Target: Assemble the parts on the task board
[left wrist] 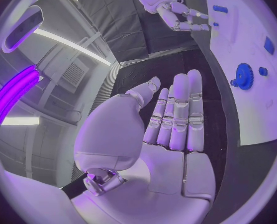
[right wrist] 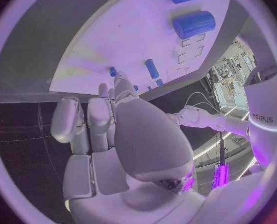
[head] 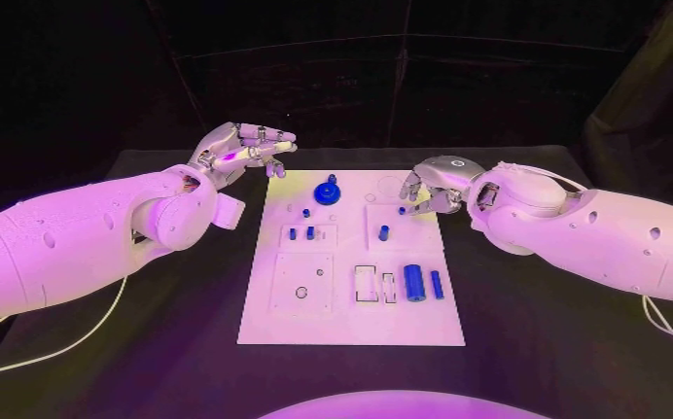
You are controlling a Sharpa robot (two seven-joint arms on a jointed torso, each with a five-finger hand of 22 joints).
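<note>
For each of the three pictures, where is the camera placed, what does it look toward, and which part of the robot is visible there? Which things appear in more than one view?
Head view: from the robot's head, looking down at the task board; left hand and right hand reach in beside it.
Left wrist view: behind the left hand, fingers extended, facing the board's far end with the blue gears.
Right wrist view: behind the right hand, facing the board and the big blue cylinder.
Shared: the board in all views; the left wrist view also catches the right hand.

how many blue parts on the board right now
9 showing: two gears at the far end, five small pegs mid-board, a thick cylinder and a thin rod nearer. The right hand may hide more.
</note>
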